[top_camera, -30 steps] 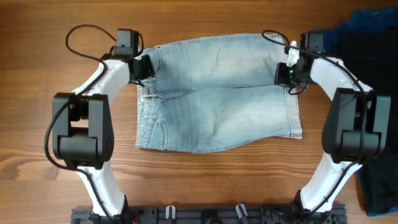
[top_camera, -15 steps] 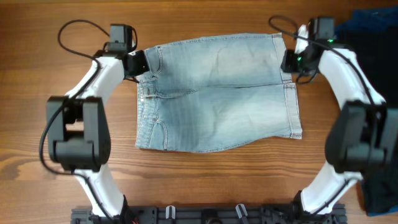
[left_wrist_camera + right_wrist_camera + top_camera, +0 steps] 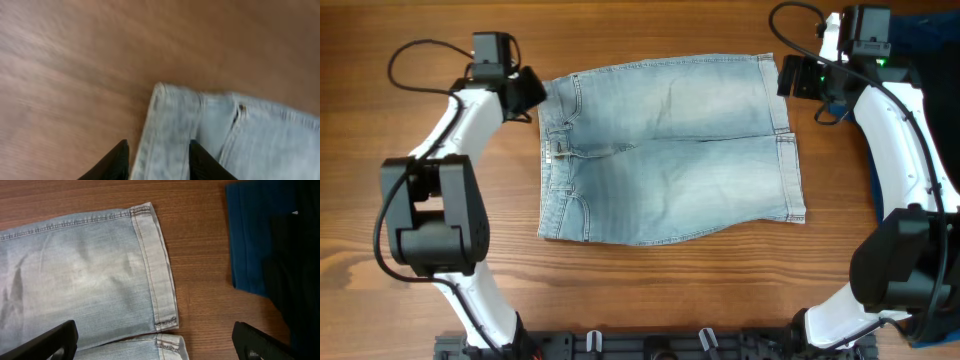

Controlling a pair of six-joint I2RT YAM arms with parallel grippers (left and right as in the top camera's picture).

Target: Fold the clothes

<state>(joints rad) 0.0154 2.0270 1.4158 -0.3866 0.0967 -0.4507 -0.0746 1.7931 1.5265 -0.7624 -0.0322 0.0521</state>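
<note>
Lying flat on table point(image 3: 640, 290), shorts point(image 3: 670, 150) are spread out; left gripper point(image 3: 157, 150) is held part-open, empty; right gripper point(image 3: 153, 330) wide open, empty.

One pair of light-blue denim shorts point(image 3: 670, 150), centre. Two cloths at the far right: one blue cloth point(image 3: 252, 240), one black cloth point(image 3: 300, 275). Two black-and-white robot arms: left arm point(image 3: 460, 105), right arm point(image 3: 900, 130).

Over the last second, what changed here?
Both arms pulled back from the far corners of the shorts: left gripper went outward left, right gripper outward right and farther back. Both are open and empty. The shorts lie flat as before.
</note>
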